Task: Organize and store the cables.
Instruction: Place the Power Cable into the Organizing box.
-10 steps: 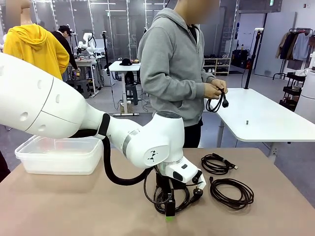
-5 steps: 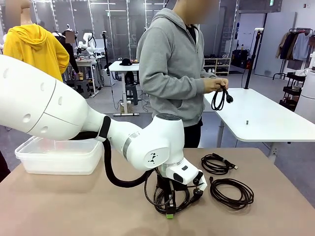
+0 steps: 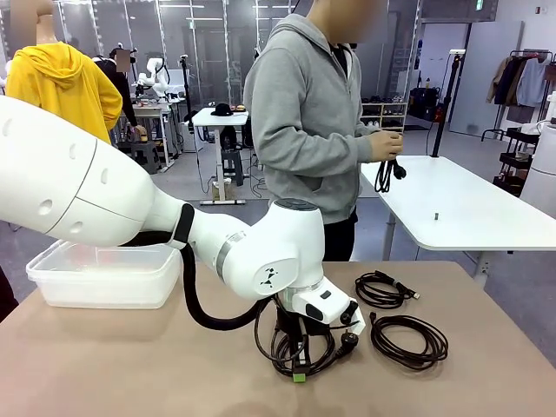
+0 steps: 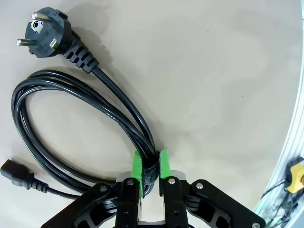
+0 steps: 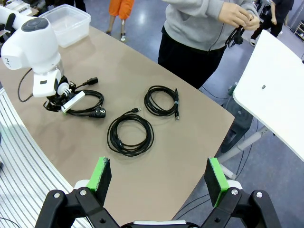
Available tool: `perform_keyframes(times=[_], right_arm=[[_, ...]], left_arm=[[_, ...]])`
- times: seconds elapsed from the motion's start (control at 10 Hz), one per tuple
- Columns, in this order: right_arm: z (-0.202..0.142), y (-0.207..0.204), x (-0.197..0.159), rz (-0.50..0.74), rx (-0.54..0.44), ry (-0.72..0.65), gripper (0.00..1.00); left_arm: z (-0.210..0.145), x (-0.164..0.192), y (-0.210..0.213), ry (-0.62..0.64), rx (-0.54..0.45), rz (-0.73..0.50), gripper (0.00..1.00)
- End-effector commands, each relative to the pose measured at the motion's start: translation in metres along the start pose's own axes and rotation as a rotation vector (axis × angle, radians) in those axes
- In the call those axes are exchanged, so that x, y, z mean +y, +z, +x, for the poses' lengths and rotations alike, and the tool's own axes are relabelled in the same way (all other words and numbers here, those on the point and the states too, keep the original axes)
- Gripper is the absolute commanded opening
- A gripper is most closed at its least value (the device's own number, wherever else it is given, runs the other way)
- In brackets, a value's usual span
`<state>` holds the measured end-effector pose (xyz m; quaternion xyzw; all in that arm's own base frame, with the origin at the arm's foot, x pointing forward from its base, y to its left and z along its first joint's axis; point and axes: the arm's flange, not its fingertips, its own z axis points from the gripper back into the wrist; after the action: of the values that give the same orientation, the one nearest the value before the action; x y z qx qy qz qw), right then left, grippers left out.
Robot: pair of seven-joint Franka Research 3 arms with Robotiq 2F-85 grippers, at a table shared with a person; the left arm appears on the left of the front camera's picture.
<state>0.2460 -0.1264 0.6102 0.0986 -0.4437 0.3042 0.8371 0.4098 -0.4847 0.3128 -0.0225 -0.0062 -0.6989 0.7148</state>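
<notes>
Power cable bundle [image 4: 128, 116] pinched tight between left fingers [image 4: 137, 166]; right fingers [image 5: 100, 173] spread wide, empty.

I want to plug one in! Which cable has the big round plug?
The cable in the left pincer; the other two end in small connectors.

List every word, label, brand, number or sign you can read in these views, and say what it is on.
No text is readable.
Green sign near the ceiling, front view: too small to read.
Black mark on the left arm: a logo shape, no letters.
Plug of the power cable, left wrist view: no legible marking.
</notes>
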Motion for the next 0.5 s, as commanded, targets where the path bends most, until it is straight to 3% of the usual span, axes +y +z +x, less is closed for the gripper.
perform_keyframes(times=[0.0,0.4], right_arm=[[-0.001,0.000,0.000,0.000,-0.001,-0.002,1.00],[-0.001,0.000,0.000,0.000,-0.001,-0.002,1.00]], left_arm=[[-0.007,-0.008,0.013,-0.011,-0.017,-0.026,0.00],[-0.011,-0.007,0.080,-0.062,-0.018,0.041,0.00]])
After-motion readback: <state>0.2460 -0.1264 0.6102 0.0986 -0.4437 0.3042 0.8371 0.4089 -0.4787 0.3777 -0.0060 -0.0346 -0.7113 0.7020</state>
